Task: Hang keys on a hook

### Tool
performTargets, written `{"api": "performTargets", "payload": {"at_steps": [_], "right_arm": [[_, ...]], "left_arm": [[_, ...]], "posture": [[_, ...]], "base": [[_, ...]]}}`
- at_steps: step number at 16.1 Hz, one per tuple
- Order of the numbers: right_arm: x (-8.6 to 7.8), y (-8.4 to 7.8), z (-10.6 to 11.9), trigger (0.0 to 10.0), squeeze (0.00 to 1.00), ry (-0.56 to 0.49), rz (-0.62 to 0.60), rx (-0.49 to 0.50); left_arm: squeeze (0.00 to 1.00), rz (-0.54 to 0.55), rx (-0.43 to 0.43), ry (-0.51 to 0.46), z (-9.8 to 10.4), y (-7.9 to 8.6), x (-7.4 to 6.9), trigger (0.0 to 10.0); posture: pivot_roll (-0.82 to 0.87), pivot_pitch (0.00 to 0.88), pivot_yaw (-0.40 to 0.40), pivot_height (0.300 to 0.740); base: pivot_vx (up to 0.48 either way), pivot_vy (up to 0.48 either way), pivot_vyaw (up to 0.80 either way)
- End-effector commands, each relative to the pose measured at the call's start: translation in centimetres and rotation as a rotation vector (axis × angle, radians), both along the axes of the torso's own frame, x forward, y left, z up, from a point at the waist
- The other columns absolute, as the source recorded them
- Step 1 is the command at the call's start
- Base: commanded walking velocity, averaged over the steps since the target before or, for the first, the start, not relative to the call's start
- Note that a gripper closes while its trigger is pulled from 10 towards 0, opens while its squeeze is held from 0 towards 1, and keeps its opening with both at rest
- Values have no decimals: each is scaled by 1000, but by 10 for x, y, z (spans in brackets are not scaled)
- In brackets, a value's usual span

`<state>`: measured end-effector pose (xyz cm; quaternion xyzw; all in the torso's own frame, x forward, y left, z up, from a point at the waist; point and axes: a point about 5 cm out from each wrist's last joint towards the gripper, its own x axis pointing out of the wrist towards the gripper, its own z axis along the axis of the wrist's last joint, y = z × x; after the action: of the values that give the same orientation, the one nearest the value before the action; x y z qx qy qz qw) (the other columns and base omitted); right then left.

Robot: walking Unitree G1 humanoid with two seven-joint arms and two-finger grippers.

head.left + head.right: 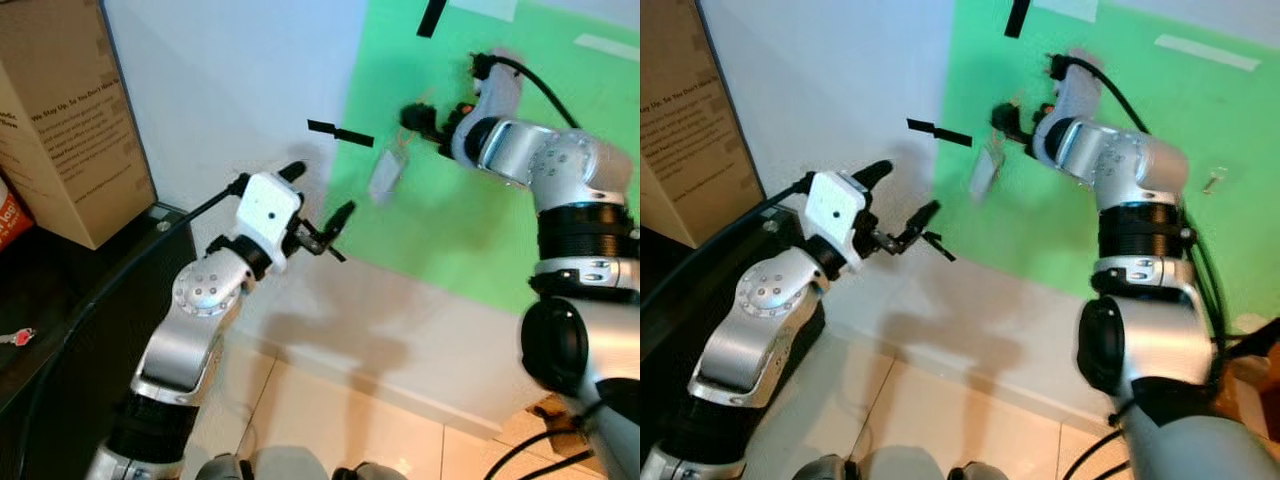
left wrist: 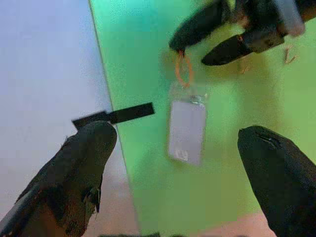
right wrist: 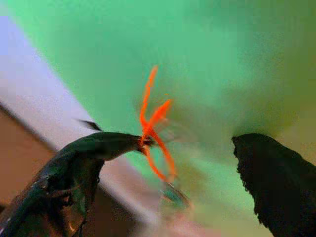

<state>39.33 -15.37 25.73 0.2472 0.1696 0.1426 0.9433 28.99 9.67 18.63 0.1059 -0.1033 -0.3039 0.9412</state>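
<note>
Up at the green panel [image 1: 470,230] on the wall, I had the right pincer [image 2: 219,34] raised high, its two black fingers spread apart, with the orange loop [image 3: 155,133] snagged over the tip of one finger [image 3: 106,145] rather than pinched between both. I judged that this was why the clear tag [image 2: 186,129] hung free below it, dangling flat against the green where the loop could be slid off onto a hook. Any keys themselves I could not make out on the loop; the right wrist view was blurred around the lower end. A small metal hook [image 1: 1212,182] sat on the green panel well apart to the right of the pincer, and I took that as a candidate target, though other faint orange marks near the fingers in the left wrist view might also have been hooks. The left pincer [image 1: 318,205] I kept lower and out in front of the white wall [image 1: 220,90], fingers open and empty, apparently just holding its camera on the tag. Strips of black tape [image 1: 340,132] marked the wall beside the panel's edge.
</note>
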Motion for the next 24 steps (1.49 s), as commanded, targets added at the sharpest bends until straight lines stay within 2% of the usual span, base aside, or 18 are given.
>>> {"api": "performTargets", "payload": {"at_steps": [1, 4, 5, 6, 7, 8, 9, 11, 12, 13, 14, 16, 17, 18, 20, 21, 23, 24], "right_arm": [[0, -6, 17, 10000, 0, -95, -29, -114], [1, -15, 10, 10000, 0, -137, -91, -281], [-2, -5, 15, 10000, 0, -96, 17, 30], [-2, -7, 15, 10000, 0, -110, 6, 35], [-1, -19, 10, 10000, 0, -201, -77, -325], [-5, -5, 12, 10000, 0, -146, 46, 2], [-1, -23, 0, 10000, 0, -172, -157, -633], [-12, -9, -12, 10000, 0, -184, 11, -411], [-11, -23, -20, 10000, 0, -280, -120, -967], [-11, -27, -22, 10000, 0, -351, -142, -1206], [-20, -16, -43, 10000, 0, -223, -13, -907], [-26, -20, -61, 10000, 0, -272, 1, -1127], [-39, -10, -77, 10000, 0, -157, 85, -818], [-39, -17, -80, 10000, 0, -193, 39, -999], [-50, -13, -92, 10000, 0, -89, 52, -680], [-48, -30, -93, 10000, 0, -178, -55, -1121], [-60, -12, -102, 10000, 0, -57, 51, -608], [-62, -20, -106, 10000, 0, -89, 20, -847]], "left_arm": [[0, -10, 18, 5, -3, -4, -1, 10000], [0, -9, 21, 4, -4, -3, 0, 10000], [0, -7, 20, 5, -5, -3, 1, 10000], [0, -11, 29, 5, -5, -4, 1, 10000], [0, -9, 28, 8, -6, -4, 1, 10000], [0, -11, 32, 7, -7, -5, 1, 10000], [0, -14, 38, 6, -7, -5, 1, 10000], [0, -5, 36, 7, -7, -4, 1, 10000], [0, -2, 39, 7, -8, -2, 1, 10000], [0, 0, 39, 7, -7, -2, 1, 10000], [0, 4, 44, 8, -8, -1, 1, 10000], [0, 8, 44, 8, -8, 0, 1, 10000], [0, 7, 51, 8, -9, 1, 1, 10000], [0, 8, 51, 8, -9, 1, 1, 10000], [0, 6, 52, 10, -9, 1, 1, 10000], [0, 6, 53, 10, -9, 0, 1, 10000], [0, 4, 55, 12, -10, 0, 1, 10000], [0, 6, 56, 13, -10, 0, 1, 10000]], "posture": [[-56, 0, -133, 740], [-58, 0, -128, 740], [-54, 0, -130, 740], [-54, 0, -129, 740], [-64, 0, -123, 740], [-54, 0, -128, 740], [-60, 0, -126, 740], [-48, 0, -131, 740], [-58, 0, -128, 740], [-55, 0, -128, 740], [-47, 0, -130, 740], [-54, 0, -126, 740], [-49, 0, -125, 740], [-54, 0, -122, 740], [-56, 0, -119, 740], [-56, 0, -118, 740], [-56, 0, -119, 740], [-57, 0, -118, 740]], "base": [[0, 0, 0], [0, 0, 0], [0, 0, 0], [0, 0, 0], [0, 0, 0], [0, 0, 0], [0, 0, 0], [0, 0, 0], [0, 0, 0], [0, 0, 0], [0, 0, 0], [0, 0, 0], [0, 0, 0], [0, 0, 0], [0, 0, 0], [0, 0, 0], [0, 0, 0], [0, 0, 0]]}}
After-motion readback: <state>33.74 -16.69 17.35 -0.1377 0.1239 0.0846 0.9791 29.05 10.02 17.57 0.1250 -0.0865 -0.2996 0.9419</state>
